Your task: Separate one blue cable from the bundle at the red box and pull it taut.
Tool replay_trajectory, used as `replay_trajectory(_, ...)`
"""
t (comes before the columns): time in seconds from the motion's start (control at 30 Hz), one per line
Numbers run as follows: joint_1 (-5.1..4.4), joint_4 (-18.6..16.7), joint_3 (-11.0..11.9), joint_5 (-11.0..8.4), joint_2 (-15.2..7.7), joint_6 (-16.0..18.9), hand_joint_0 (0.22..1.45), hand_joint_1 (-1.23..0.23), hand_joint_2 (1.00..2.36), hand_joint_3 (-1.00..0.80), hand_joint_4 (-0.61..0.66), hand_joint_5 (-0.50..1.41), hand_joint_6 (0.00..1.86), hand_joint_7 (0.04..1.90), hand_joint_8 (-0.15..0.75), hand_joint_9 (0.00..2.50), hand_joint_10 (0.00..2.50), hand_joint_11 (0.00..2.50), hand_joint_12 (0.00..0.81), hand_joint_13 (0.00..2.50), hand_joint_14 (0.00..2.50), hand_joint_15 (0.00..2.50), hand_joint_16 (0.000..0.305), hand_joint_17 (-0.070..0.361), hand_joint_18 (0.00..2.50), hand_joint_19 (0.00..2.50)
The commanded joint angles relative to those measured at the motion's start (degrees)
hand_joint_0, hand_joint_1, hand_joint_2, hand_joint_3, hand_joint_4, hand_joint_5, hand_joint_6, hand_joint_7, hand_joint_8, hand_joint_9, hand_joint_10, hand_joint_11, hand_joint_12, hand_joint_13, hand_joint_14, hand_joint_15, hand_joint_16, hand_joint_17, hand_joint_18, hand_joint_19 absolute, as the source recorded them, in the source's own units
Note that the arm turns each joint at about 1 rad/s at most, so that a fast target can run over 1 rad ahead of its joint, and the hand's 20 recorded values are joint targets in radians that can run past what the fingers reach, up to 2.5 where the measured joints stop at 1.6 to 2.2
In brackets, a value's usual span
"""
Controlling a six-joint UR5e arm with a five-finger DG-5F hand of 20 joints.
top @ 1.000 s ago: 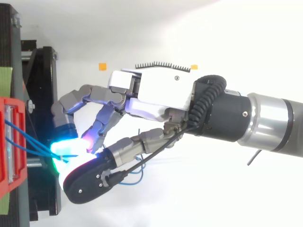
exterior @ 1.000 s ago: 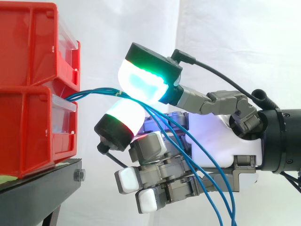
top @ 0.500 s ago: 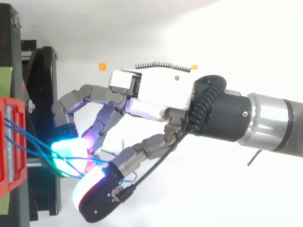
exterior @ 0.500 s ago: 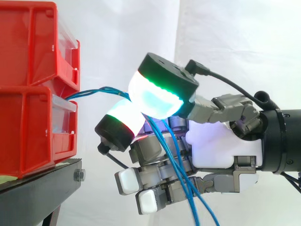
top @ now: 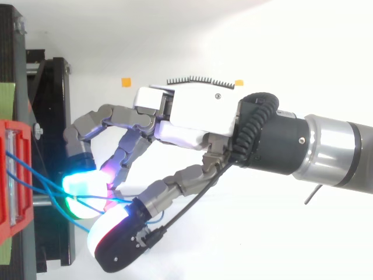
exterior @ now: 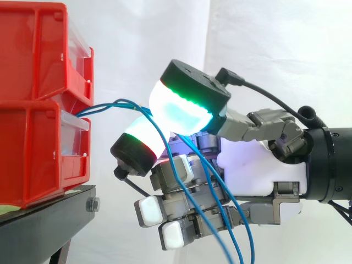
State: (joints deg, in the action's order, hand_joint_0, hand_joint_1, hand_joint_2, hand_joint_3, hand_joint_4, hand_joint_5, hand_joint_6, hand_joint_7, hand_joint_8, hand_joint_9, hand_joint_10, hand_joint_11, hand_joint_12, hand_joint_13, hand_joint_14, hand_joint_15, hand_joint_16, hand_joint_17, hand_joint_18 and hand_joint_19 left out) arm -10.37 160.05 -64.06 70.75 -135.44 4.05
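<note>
Cables (exterior: 102,106) from red box (exterior: 33,154) hang slack thru hand (exterior: 258,165), thumb & fingertips apart, nothing pinched; separating and taut pull prob. still to do.

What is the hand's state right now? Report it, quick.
Hand: open. Its thumb pad stands apart from the finger pads; the blue cables run loose through the gap, none pinched.
</note>
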Motion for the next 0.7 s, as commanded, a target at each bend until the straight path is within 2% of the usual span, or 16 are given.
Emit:
replay_trajectory(0.0,0.0,0.0,0.1,-0.08,0.0,0.1,0.54,-0.77,1.0,-0.5,0.08,-0.13,0.88,1.24,0.341,1.16,0.03,1.16,0.414,0.99,0.03,0.63,0.049,0.111,0.81,0.7)
replay_trajectory(0.1,0.0,0.0,0.0,-0.08,0.0,0.1,0.59,-0.68,1.0,-0.5,0.07,-0.13,0.87,1.25,0.327,1.16,0.03,1.15,0.407,0.99,0.02,0.64,0.048,0.107,0.8,0.72)
replay_trajectory(0.2,0.0,0.0,0.1,-0.08,0.0,0.2,0.62,-0.67,1.0,-0.5,0.06,-0.13,0.87,1.28,0.327,1.16,0.03,1.16,0.406,0.99,0.03,0.64,0.047,0.107,0.8,0.73)
replay_trajectory(0.27,0.0,0.0,0.1,0.0,0.0,0.2,0.63,-0.69,1.0,-0.5,0.05,-0.13,0.87,1.29,0.33,1.16,0.03,1.16,0.408,0.99,0.02,0.64,0.047,0.106,0.8,0.73)
replay_trajectory(0.4,0.0,0.0,0.1,0.0,0.0,0.2,0.66,-0.82,1.01,-0.36,0.05,-0.14,0.87,1.33,0.328,1.13,0.03,1.17,0.414,0.98,0.02,0.65,0.048,0.109,0.8,0.73)
replay_trajectory(0.47,0.0,0.1,0.1,0.09,0.0,0.2,0.68,-0.85,1.01,-0.35,0.03,-0.15,0.87,1.33,0.329,1.11,0.03,1.16,0.41,0.97,0.02,0.64,0.049,0.109,0.8,0.72)
replay_trajectory(0.6,0.0,0.0,0.1,0.09,0.0,0.2,0.76,-0.93,1.01,-0.44,0.0,-0.16,0.88,1.35,0.326,1.08,0.03,1.16,0.404,0.95,0.02,0.63,0.049,0.11,0.79,0.7)
replay_trajectory(0.67,0.0,0.0,0.1,0.0,0.0,0.2,0.78,-0.96,1.0,-0.5,0.02,-0.17,0.88,1.37,0.325,1.07,0.03,1.15,0.4,0.95,0.03,0.63,0.049,0.11,0.78,0.68)
